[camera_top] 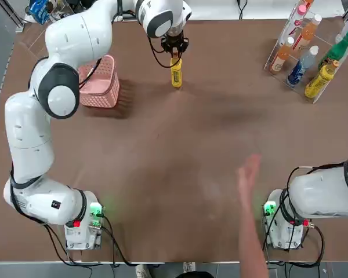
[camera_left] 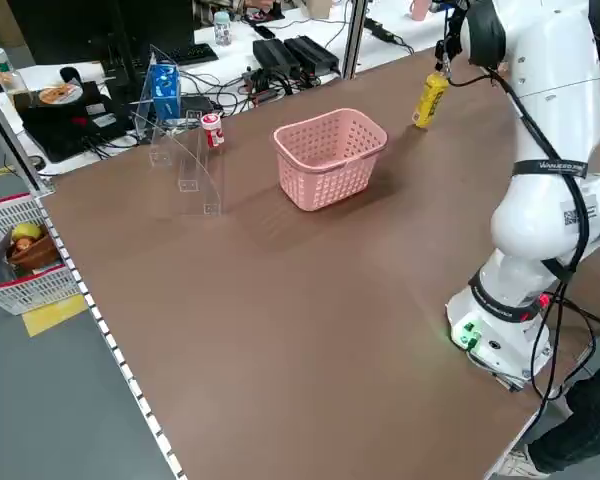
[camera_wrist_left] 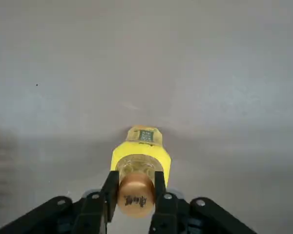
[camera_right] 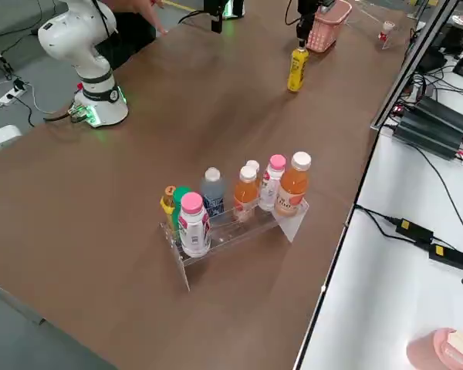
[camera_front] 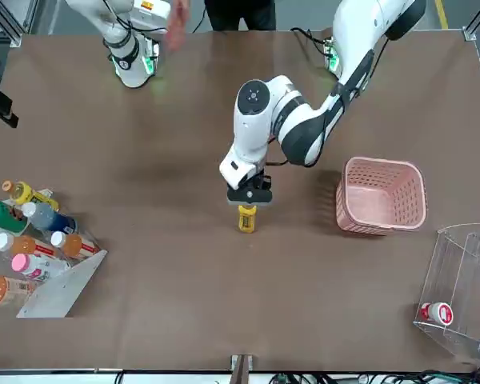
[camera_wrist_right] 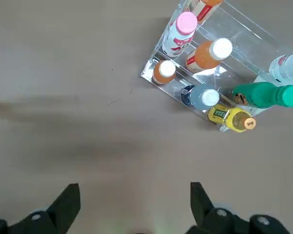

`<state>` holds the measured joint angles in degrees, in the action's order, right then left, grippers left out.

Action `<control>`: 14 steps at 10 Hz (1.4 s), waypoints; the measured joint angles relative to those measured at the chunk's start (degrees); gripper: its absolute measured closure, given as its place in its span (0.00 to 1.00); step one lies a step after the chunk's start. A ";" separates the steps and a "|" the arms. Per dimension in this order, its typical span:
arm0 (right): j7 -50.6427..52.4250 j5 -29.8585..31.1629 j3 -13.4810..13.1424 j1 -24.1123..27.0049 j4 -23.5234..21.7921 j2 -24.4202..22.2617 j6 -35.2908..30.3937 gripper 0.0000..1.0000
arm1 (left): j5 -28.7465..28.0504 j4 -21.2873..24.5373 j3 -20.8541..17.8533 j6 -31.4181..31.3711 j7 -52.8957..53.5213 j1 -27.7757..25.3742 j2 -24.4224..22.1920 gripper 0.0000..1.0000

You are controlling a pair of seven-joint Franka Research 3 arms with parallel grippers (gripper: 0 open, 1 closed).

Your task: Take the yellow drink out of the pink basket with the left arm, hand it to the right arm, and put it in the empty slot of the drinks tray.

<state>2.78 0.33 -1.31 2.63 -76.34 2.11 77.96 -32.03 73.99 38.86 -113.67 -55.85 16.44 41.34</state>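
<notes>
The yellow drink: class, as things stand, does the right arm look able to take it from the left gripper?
Probably not yet. The left gripper holds the yellow drink by its cap far across the table beside the pink basket, while the right gripper, open, hangs over bare table near the drinks tray.

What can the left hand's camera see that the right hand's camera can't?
Only the left wrist view shows the yellow drink, with the left gripper shut on its orange cap.

Only the right wrist view shows the drinks tray full of bottles, with the right gripper open and empty.

Both show the bare brown table beneath. Neither shows the pink basket.
</notes>
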 joint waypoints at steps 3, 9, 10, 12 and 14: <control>0.00 0.00 0.12 -0.10 0.00 0.00 0.00 0.00 | -0.03 -0.02 0.00 -0.05 -0.30 0.00 0.05 0.64; 0.06 -0.13 0.27 -0.28 0.00 0.15 -0.03 0.00 | -0.09 -1.02 0.15 -0.25 -0.36 -0.01 0.02 0.47; 0.06 -0.25 0.41 -0.32 0.00 0.16 -0.02 0.00 | -0.14 -1.43 0.15 -0.24 -0.39 -0.09 -0.08 0.34; 0.06 -2.53 0.87 -0.65 0.00 0.19 -0.01 0.00 | -0.16 -2.09 0.16 1.55 -0.40 -0.57 -1.56 0.05; -0.07 -4.28 1.31 -3.66 0.01 0.20 -0.03 0.00 | -0.17 -2.36 1.11 6.10 0.54 -1.87 -4.49 0.00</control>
<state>2.70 -3.95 -0.01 -1.03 -76.34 2.31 77.93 -32.20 71.63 39.97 -107.57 -55.31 14.57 36.85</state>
